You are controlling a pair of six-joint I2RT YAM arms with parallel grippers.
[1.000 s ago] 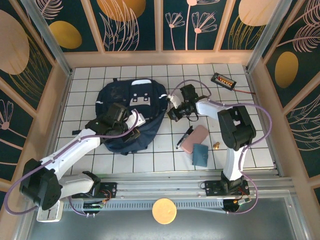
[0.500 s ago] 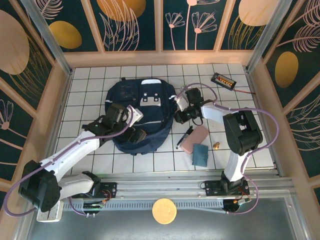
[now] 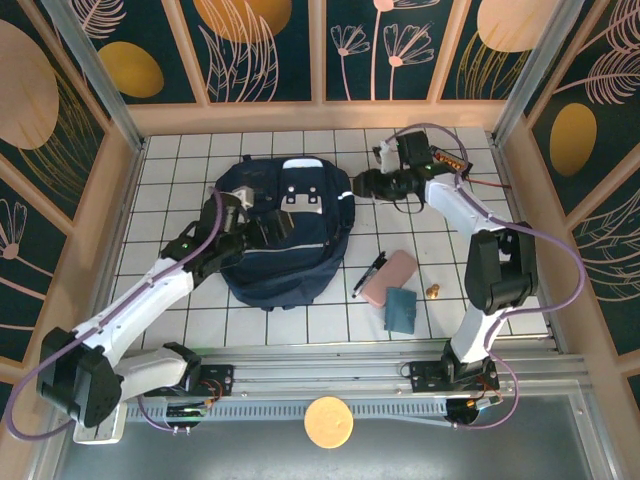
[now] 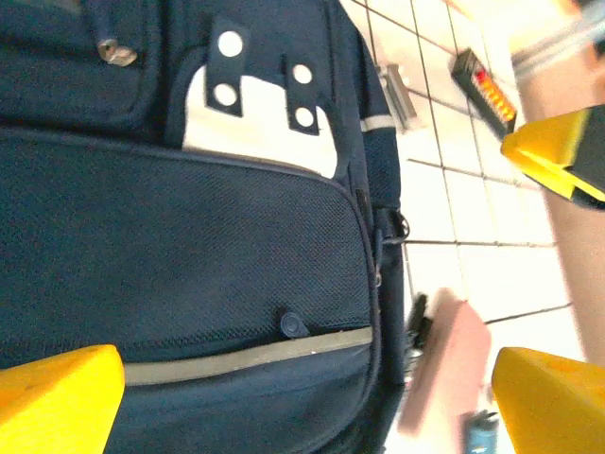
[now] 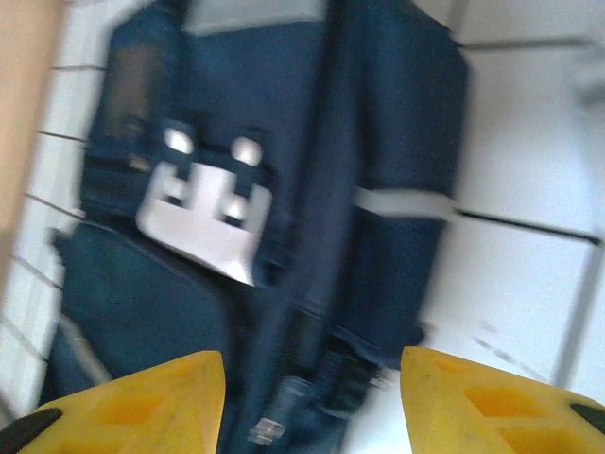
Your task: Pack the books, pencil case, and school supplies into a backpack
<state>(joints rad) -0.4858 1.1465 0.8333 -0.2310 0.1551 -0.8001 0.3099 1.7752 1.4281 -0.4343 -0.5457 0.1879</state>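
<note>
The dark navy backpack [image 3: 290,245] lies flat on the tiled table, its white buckle patch [image 4: 255,118] facing up. My left gripper [image 3: 256,226] hovers over its left half, open with nothing between the yellow fingertips [image 4: 59,397]. At the backpack's upper right corner my right gripper [image 3: 364,185] stands open, the blurred backpack edge [image 5: 312,312] beyond its fingertips [image 5: 501,402]. The pink pencil case [image 3: 390,277], the black pen [image 3: 368,275] and the teal flat item [image 3: 402,308] lie on the tiles right of the backpack. The books are out of view.
A black tray with orange pieces [image 3: 445,160] sits at the back right, just behind the right wrist. A small brass object [image 3: 434,291] lies right of the pencil case. Wooden walls [image 3: 130,190] enclose the table on three sides.
Both grippers have opened. The backpack has shifted right. My right gripper drew back up and right off the backpack; my left gripper moved up over its left half.
</note>
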